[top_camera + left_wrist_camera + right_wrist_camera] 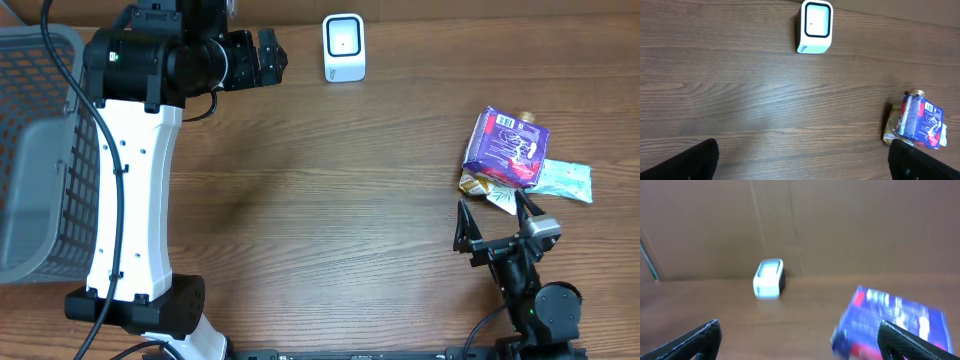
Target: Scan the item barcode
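A purple snack packet (508, 148) lies at the right of the table on top of a yellow packet (478, 184) and beside a pale green one (562, 181). The white barcode scanner (344, 47) stands at the far edge. My right gripper (490, 207) is open just in front of this pile, and its right finger reaches the pile's near edge. In the right wrist view the purple packet (890, 322) is blurred, close to the right finger, with the scanner (769, 278) beyond. My left gripper (279, 58) hangs open and high near the scanner (815, 27), holding nothing.
A grey plastic basket (30, 150) fills the left edge of the table. The left arm's white body (135, 190) stretches from the near edge to the back. A brown cardboard wall (840, 225) stands behind the scanner.
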Motion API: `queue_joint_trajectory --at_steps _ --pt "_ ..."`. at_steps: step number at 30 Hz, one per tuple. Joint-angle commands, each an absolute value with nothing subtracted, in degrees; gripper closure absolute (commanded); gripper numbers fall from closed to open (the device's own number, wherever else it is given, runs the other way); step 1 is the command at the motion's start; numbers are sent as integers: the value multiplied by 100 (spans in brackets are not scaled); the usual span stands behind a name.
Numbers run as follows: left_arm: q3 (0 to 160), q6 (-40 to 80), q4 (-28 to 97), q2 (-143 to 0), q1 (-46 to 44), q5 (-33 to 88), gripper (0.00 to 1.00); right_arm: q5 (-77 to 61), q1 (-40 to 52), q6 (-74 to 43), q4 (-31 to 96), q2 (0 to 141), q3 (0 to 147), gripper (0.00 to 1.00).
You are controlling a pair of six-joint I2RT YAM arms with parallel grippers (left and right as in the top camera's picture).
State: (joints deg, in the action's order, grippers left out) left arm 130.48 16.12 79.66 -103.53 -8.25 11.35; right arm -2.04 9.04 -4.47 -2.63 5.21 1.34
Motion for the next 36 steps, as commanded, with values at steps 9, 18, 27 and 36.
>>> queue_joint_trajectory --at_steps 9,18,27,36 --pt "13043 1542 7948 -10377 -860 1144 1 -113 937 -445 482 16 47 0" --pt "13045 1542 7948 -10377 -860 1144 1 -110 926 -445 482 16 47 0" --pt "13043 1542 7948 -10377 -860 1144 0 -110 926 -445 482 16 47 0" --pt "13043 1428 8044 -10377 -860 775 0 -113 926 -445 482 16 47 0"
